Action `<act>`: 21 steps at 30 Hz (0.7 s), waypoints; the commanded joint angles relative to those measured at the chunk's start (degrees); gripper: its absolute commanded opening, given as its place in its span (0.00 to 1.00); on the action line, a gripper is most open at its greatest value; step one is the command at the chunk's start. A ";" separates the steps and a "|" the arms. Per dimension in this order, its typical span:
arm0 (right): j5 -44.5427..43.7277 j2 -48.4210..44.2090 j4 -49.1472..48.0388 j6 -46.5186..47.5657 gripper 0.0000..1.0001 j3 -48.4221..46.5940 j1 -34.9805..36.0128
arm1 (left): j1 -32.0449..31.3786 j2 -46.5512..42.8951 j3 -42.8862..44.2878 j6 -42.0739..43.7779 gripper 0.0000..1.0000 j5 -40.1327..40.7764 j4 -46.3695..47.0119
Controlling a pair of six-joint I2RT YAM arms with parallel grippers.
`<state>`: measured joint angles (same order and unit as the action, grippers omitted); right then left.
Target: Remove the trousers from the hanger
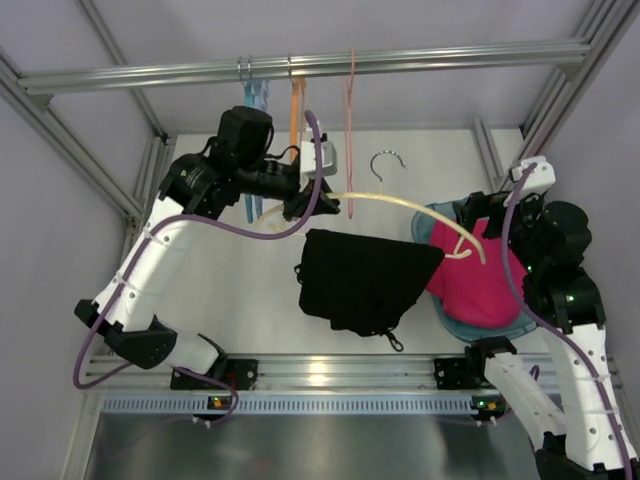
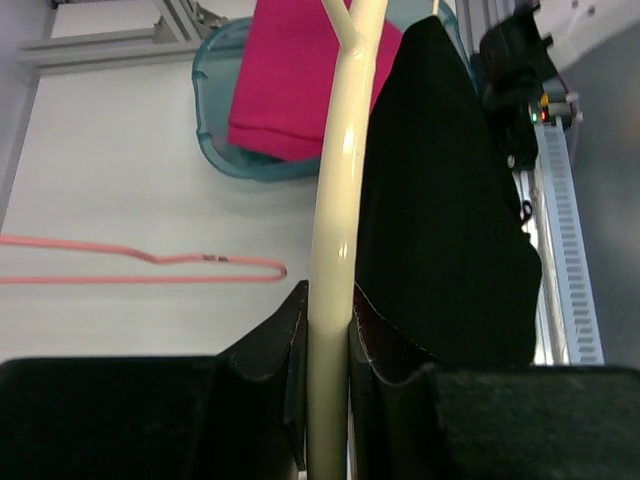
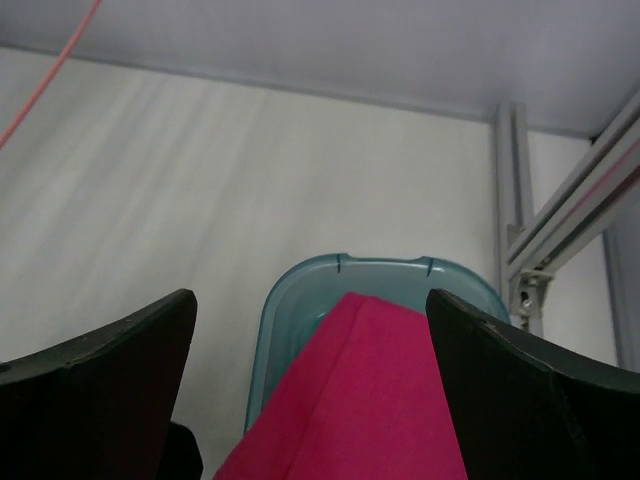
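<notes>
Left gripper [image 2: 328, 335] is pinching hanger [image 2: 338, 190] at its 9 o'clock end. Trousers [image 1: 365, 275] are sitting at 6 o'clock of hanger, mid-table. Right gripper [image 3: 310, 300] is hovering spread wide over pink cloth [image 3: 350, 400].

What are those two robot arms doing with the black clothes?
The left gripper is shut on one end of the thin cream plastic hanger. The black fabric trousers are draped over that hanger and are not off it yet. The right gripper is open and holds nothing. It hovers above a magenta-pink cloth that lies in a teal plastic basin.
</notes>
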<state>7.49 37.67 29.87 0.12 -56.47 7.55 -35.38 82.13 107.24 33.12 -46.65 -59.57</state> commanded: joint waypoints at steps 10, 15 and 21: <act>-13.47 -1.46 -1.14 5.24 0.99 -23.40 -1.40 | -22.10 3.74 0.43 -35.12 0.00 30.53 22.90; -9.34 0.04 5.37 9.89 0.99 -26.94 -1.31 | -23.42 11.98 7.09 -45.93 0.00 40.67 26.52; -0.38 -1.28 14.33 11.66 0.99 -26.51 -1.31 | -24.21 21.56 21.59 -55.96 0.00 51.48 28.81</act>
<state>1.61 36.12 37.10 9.67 -82.59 6.85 -59.22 103.88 120.38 -13.56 -3.81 -43.16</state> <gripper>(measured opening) 0.993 0.206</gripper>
